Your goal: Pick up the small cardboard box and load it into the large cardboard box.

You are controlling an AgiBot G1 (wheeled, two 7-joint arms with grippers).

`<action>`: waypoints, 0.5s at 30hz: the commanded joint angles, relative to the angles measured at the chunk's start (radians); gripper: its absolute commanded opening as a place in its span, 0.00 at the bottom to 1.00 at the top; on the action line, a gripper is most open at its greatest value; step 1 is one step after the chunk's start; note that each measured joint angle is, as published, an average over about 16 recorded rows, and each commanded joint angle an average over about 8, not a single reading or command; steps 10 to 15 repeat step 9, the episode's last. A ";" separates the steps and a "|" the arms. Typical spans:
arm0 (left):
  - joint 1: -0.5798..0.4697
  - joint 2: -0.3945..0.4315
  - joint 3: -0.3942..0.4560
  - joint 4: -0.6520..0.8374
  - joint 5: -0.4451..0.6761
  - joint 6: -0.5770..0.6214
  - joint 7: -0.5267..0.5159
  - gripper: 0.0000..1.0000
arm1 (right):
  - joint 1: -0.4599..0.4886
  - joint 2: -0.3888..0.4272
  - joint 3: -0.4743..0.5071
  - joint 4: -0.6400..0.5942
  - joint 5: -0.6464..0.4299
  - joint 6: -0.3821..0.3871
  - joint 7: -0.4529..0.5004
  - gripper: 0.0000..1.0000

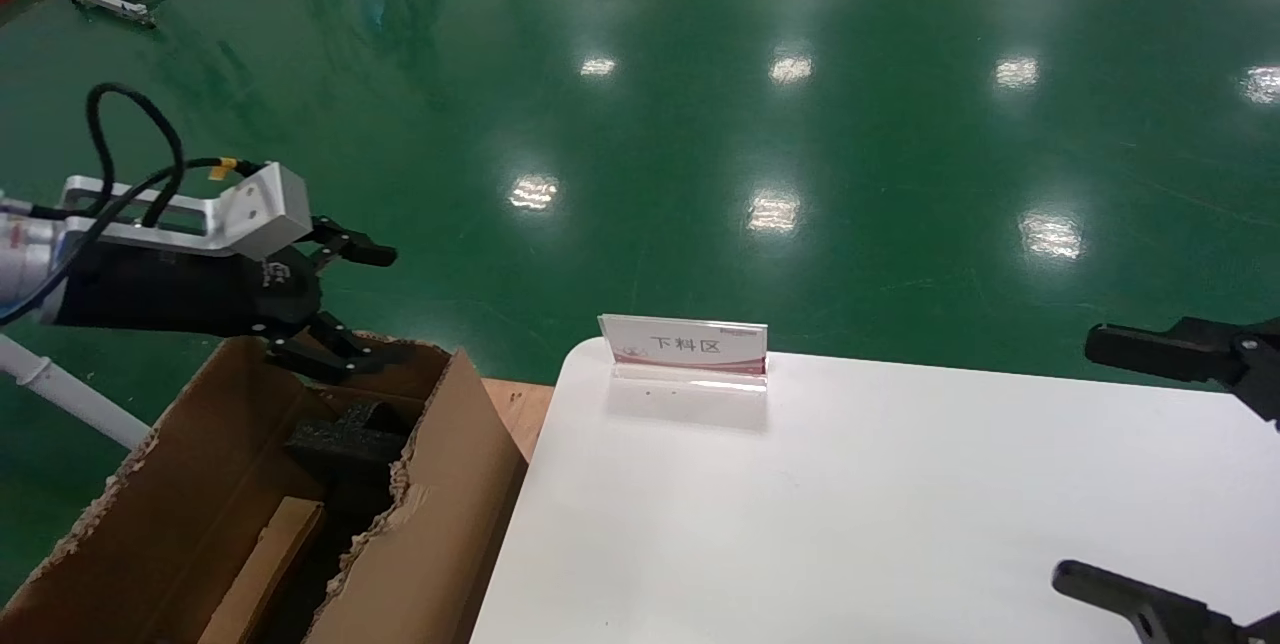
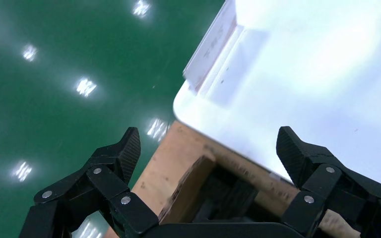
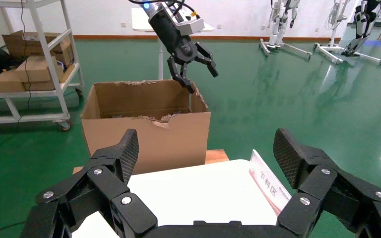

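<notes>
The large cardboard box (image 1: 440, 514) stands at the lower left beside the white table (image 1: 900, 504), with ragged rims and black foam (image 1: 345, 444) inside. A flat thin brown piece, apparently the small cardboard box (image 1: 265, 564), lies slanted inside it. My left gripper (image 1: 380, 306) hovers open and empty over the box's far end. In the left wrist view its fingers (image 2: 129, 148) spread above the box wall (image 2: 188, 188) and foam (image 2: 228, 198). My right gripper (image 1: 1110, 469) stays open and empty over the table's right side; its wrist view shows the large box (image 3: 144, 134) and the left gripper (image 3: 196, 69) above it.
A small white sign (image 1: 685, 349) stands at the table's far edge. A wooden board (image 1: 515, 404) sits between box and table. Green floor lies all round. Farther off, a metal shelf (image 3: 30, 74) holds cardboard boxes, and robot stands (image 3: 278, 29) line the back.
</notes>
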 commanded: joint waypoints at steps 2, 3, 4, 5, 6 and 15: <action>0.026 0.008 -0.037 -0.012 -0.002 0.006 -0.006 1.00 | 0.000 0.000 0.000 0.000 0.000 0.000 0.000 1.00; 0.034 0.010 -0.048 -0.016 -0.002 0.008 -0.008 1.00 | 0.000 0.000 0.000 0.000 0.000 0.000 0.000 1.00; 0.043 0.013 -0.060 -0.020 -0.003 0.011 -0.010 1.00 | 0.000 0.000 0.000 0.000 0.000 0.000 0.000 1.00; 0.051 0.015 -0.071 -0.024 -0.004 0.012 -0.012 1.00 | 0.000 0.000 0.000 0.000 0.000 0.000 0.000 1.00; 0.059 0.018 -0.082 -0.027 -0.004 0.014 -0.014 1.00 | 0.000 0.000 0.000 0.000 0.000 0.000 0.000 1.00; 0.071 0.021 -0.099 -0.033 -0.005 0.017 -0.016 1.00 | 0.000 0.000 0.000 0.000 0.000 0.000 0.000 1.00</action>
